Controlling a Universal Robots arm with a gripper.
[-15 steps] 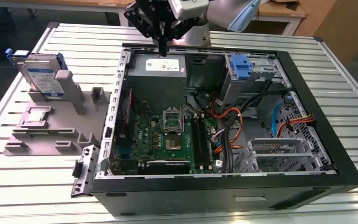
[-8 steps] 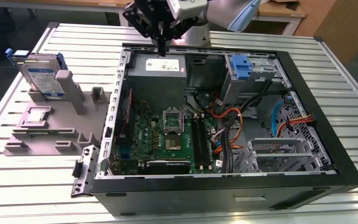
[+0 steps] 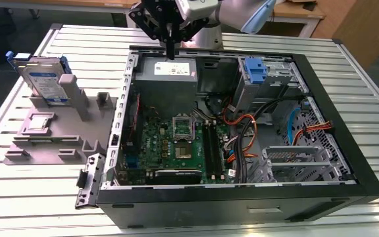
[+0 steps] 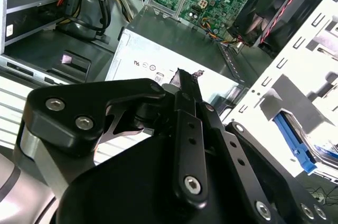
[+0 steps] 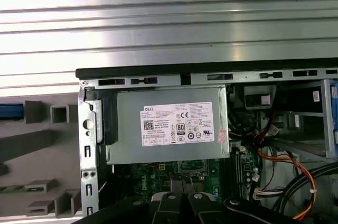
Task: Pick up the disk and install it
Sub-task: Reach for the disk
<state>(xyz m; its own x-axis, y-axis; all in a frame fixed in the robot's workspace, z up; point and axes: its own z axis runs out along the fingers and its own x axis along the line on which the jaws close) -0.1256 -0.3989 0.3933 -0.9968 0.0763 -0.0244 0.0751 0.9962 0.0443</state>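
Observation:
The disk [image 3: 46, 79] stands upright on its edge in a grey fixture [image 3: 51, 136] at the exterior view's left, outside the computer case. It is silver-grey with a white-and-blue label and a blue frame. My gripper [image 3: 170, 55] hangs over the far wall of the case, right above the grey power supply box [image 3: 166, 69], well to the right of the disk. In the second wrist view the gripper [image 4: 186, 73] has its fingers pressed together with nothing between them.
The open black computer case [image 3: 347, 148] lies on a slatted metal table [image 3: 18, 197]. Inside are a green motherboard [image 3: 176, 143], orange and black cables [image 3: 255, 128], a tall blue bracket [image 3: 254, 69] and a metal drive cage [image 3: 295, 158].

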